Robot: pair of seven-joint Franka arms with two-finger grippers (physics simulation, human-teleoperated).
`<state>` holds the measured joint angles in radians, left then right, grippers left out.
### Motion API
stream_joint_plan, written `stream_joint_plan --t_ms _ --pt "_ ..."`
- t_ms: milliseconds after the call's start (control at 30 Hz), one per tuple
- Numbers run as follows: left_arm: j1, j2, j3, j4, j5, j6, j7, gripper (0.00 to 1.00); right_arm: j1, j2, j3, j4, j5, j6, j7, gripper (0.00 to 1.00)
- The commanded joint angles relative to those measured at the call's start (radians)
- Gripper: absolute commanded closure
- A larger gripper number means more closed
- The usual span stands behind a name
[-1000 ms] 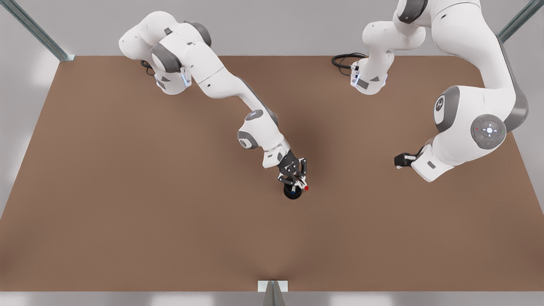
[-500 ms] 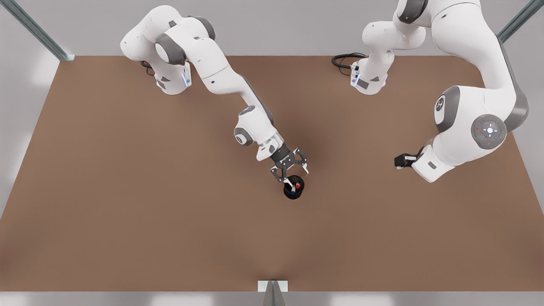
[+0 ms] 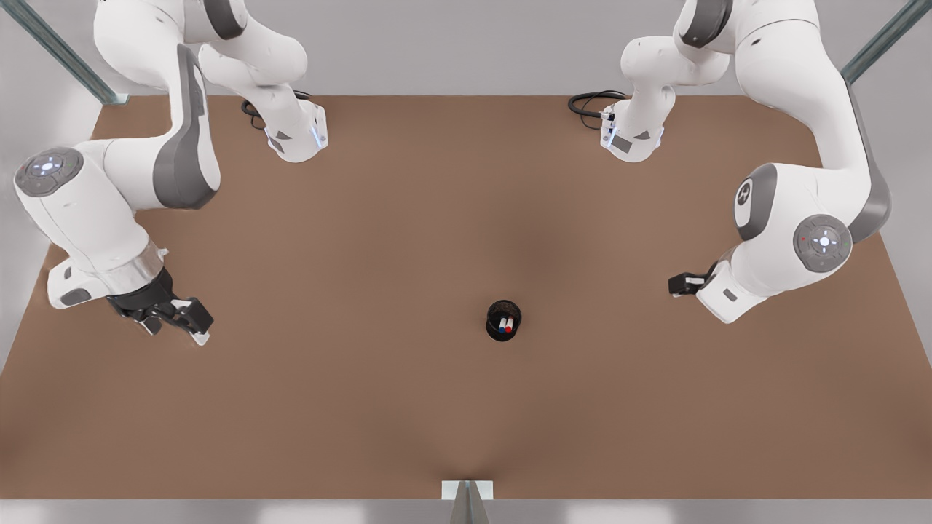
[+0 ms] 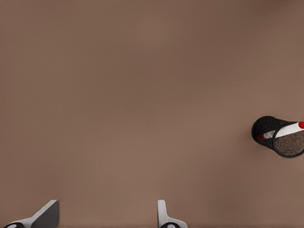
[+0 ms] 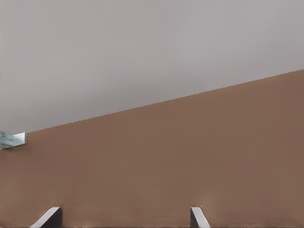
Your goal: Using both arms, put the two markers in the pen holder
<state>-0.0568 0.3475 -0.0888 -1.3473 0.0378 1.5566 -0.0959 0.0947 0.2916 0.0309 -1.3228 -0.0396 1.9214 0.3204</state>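
Soft, even light falls from above on my brown table (image 3: 364, 407); no glare anywhere. A faint darker patch shades its middle, above the pen holder (image 3: 503, 330). My arms throw barely any shadow. Everything stays crisp, undistorted at the edges.

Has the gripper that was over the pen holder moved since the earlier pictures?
Yes. It has gone far toward the front view's left, away from the pen holder, fingers open.

Brown worktop (image 3: 364, 407) bounded by pale grey walls (image 3: 451, 44); metal frame posts (image 3: 62, 54) at its corners.
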Motion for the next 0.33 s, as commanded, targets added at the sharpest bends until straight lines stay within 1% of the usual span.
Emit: stream_joint_plan --t_ms 0,33,300 --pt "0.0 -0.001 0.0 0.001 0.001 0.01 -0.005 0.0 -0.062 0.0 0.067 0.019 0.001 -0.375 -0.228 0.0" --pt "0.0 -0.001 0.0 0.001 0.001 0.008 -0.005 0.0 -0.058 0.008 0.067 0.016 -0.01 -0.334 -0.23 0.0" --pt "-0.002 -0.001 -0.002 0.001 -0.001 0.002 -0.005 0.0 -0.029 0.006 0.072 0.036 -0.017 -0.326 -0.196 0.0"
